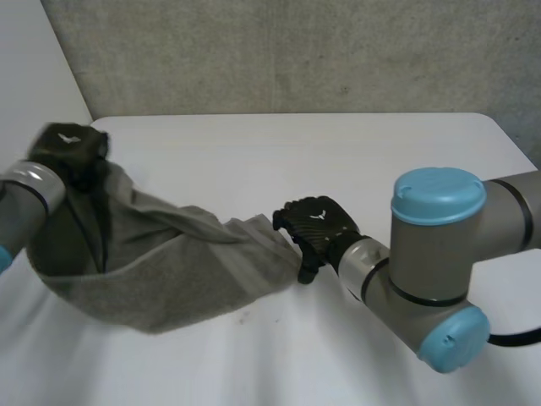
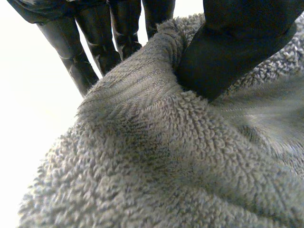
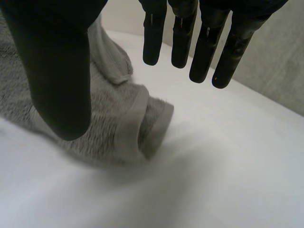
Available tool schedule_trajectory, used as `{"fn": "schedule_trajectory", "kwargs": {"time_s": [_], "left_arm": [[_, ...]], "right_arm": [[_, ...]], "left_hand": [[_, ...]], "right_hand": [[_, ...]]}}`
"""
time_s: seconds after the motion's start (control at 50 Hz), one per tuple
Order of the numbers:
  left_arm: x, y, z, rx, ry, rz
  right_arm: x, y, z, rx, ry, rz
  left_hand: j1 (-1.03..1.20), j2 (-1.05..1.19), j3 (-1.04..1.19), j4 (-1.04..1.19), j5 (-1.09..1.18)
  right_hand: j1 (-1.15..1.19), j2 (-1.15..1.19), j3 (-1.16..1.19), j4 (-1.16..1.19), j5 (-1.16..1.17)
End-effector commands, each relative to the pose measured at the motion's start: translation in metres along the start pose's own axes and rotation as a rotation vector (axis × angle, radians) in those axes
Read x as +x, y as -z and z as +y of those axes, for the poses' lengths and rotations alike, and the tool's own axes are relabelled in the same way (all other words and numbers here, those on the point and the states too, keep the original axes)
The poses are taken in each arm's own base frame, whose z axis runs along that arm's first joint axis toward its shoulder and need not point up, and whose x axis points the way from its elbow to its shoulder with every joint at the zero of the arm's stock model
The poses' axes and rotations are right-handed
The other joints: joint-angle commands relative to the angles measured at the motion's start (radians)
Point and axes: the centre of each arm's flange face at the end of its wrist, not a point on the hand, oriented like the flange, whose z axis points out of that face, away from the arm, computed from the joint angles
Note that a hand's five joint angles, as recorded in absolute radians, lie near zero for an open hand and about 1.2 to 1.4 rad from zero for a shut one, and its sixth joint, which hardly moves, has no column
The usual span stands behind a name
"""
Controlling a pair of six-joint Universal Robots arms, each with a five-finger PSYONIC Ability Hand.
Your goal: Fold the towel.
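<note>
Grey towel (image 1: 169,262) sags over the bench's (image 1: 338,152) 9 o'clock half: left robot hand (image 1: 72,152) pinches its 9 o'clock end aloft, probably for folding over, while right robot hand (image 1: 317,222) hovers spread and empty at the 3 o'clock end.

We see a white table (image 1: 338,169) with rounded far corners, and one thing on it, a grey towel (image 1: 186,279). One end lies bunched near the table's middle, hem folded over, flat on the surface. From there the cloth sags along the tabletop, then lifts off it toward the left edge.
</note>
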Motion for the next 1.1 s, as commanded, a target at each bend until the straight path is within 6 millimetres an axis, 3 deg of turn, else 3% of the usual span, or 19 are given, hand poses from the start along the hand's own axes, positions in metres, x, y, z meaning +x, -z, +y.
{"fn": "schedule_trajectory", "kwargs": {"time_s": [0.02, 0.24, 0.46, 0.48, 0.5, 0.52, 0.54, 0.56, 0.58, 0.8, 1.1], "left_arm": [[-0.017, 0.000, 0.012, -0.053, 0.050, -0.085], [-0.006, 0.022, 0.018, -0.084, 0.058, -0.057], [-0.001, 0.034, 0.017, -0.076, 0.049, -0.053], [-0.001, 0.033, 0.019, -0.082, 0.048, -0.053], [-0.001, 0.033, 0.019, -0.082, 0.048, -0.053], [0.000, 0.032, 0.023, -0.096, 0.045, -0.048], [0.000, 0.032, 0.023, -0.096, 0.045, -0.048], [0.002, 0.032, 0.027, -0.111, 0.038, -0.041], [0.003, 0.031, 0.032, -0.128, 0.031, -0.036], [0.008, 0.038, 0.043, -0.168, 0.035, -0.019], [0.015, 0.044, 0.044, -0.170, 0.035, -0.005]], "right_arm": [[-0.027, -0.019, -0.013, 0.063, 0.019, -0.066], [-0.066, -0.047, -0.018, 0.126, -0.062, -0.281], [-0.066, -0.057, -0.003, 0.080, -0.052, -0.232], [-0.065, -0.057, 0.000, 0.070, -0.042, -0.221], [-0.065, -0.057, 0.000, 0.069, -0.042, -0.221], [-0.065, -0.056, 0.003, 0.057, -0.026, -0.214], [-0.065, -0.056, 0.003, 0.057, -0.026, -0.214], [-0.065, -0.054, 0.005, 0.049, -0.003, -0.212], [-0.066, -0.052, 0.008, 0.034, 0.025, -0.213], [-0.054, -0.024, 0.001, -0.016, 0.180, -0.129], [-0.055, -0.027, 0.026, -0.046, 0.252, -0.128]], "left_hand": [[0.245, 0.182, 0.185, 0.181, 0.205], [0.245, 0.182, 0.185, 0.181, 0.205], [0.245, 0.182, 0.185, 0.181, 0.205], [-0.077, -0.140, -0.137, -0.141, -0.117], [-0.080, -0.143, -0.141, -0.144, -0.121], [-0.537, -0.600, -0.597, -0.601, -0.577], [-0.541, -0.604, -0.601, -0.605, -0.582], [-0.884, -0.947, -0.944, -0.948, -0.925], [-0.949, -1.012, -1.009, -1.013, -0.989], [-0.949, -1.012, -1.010, -1.013, -0.990], [-0.952, -1.015, -1.012, -1.016, -0.993]], "right_hand": [[0.143, 0.088, 0.092, 0.100, 0.092], [0.198, 0.144, 0.148, 0.155, 0.148], [0.242, 0.188, 0.192, 0.199, 0.192], [0.242, 0.188, 0.192, 0.199, 0.192], [0.242, 0.188, 0.192, 0.199, 0.192], [0.242, 0.188, 0.192, 0.199, 0.192], [0.242, 0.188, 0.192, 0.199, 0.192], [0.242, 0.188, 0.192, 0.199, 0.192], [0.240, 0.185, 0.189, 0.197, 0.189], [0.242, 0.188, 0.192, 0.199, 0.192], [0.339, 0.285, 0.289, 0.296, 0.289]]}}
